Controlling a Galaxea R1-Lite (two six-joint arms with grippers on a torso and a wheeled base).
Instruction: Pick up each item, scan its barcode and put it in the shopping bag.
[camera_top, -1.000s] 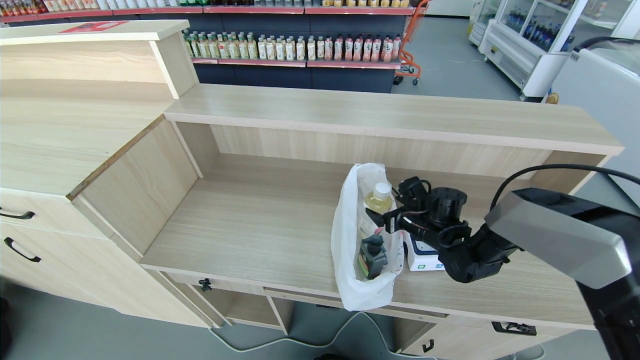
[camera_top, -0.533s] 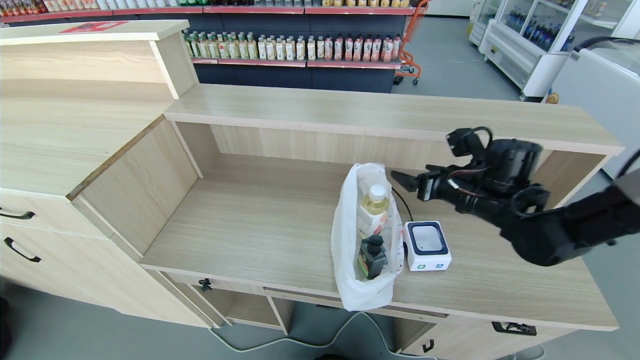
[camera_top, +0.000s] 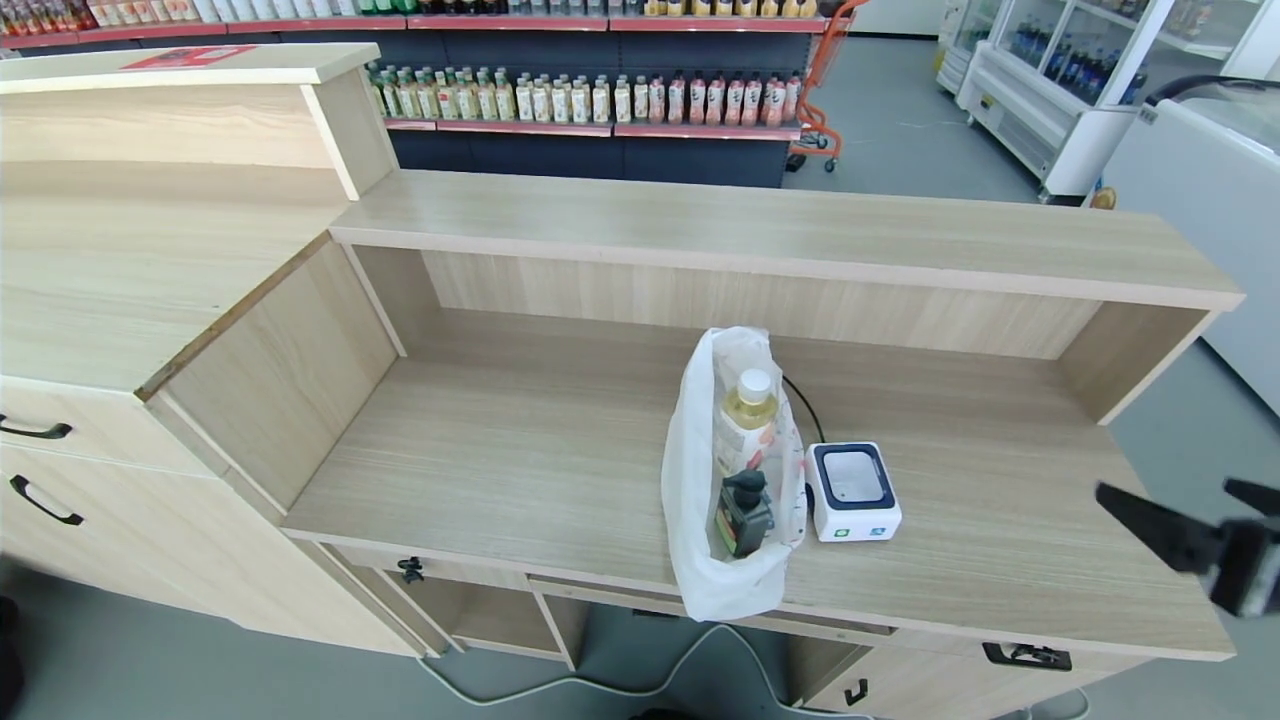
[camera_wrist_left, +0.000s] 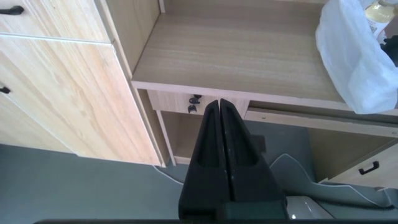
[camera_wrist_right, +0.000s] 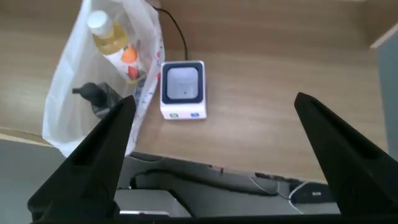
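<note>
The left tool (camera_wrist_left: 219, 104) is held high, well above the tabletop's (camera_top: 520, 450) level, its fingers pressed together and holding nothing. Right of the tabletop's middle stands the bag (camera_top: 690, 500), white and soft, its bottom bulging over the front edge. Inside it a bottle (camera_top: 748, 405) of yellow drink stands upright at the back, with a dark bottle (camera_top: 745, 515) with a black cap in front of it. Just beside the bag on the right sits the scanner (camera_top: 853, 490), window up, its cable (camera_top: 803, 405) running back behind the bag. Far right, near the tabletop's front corner, the right tool (camera_top: 1163, 487) is spread wide and empty.

The likely trouble is the bag. It has no stiffness and sits at the very edge, so a nudge from an arm or a snag on the cable could tip it or drag it off.

No writing can be read. The bottle's label shows orange patches, the dark bottle's a yellow-green panel, and the scanner's front has two small coloured squares.
</note>
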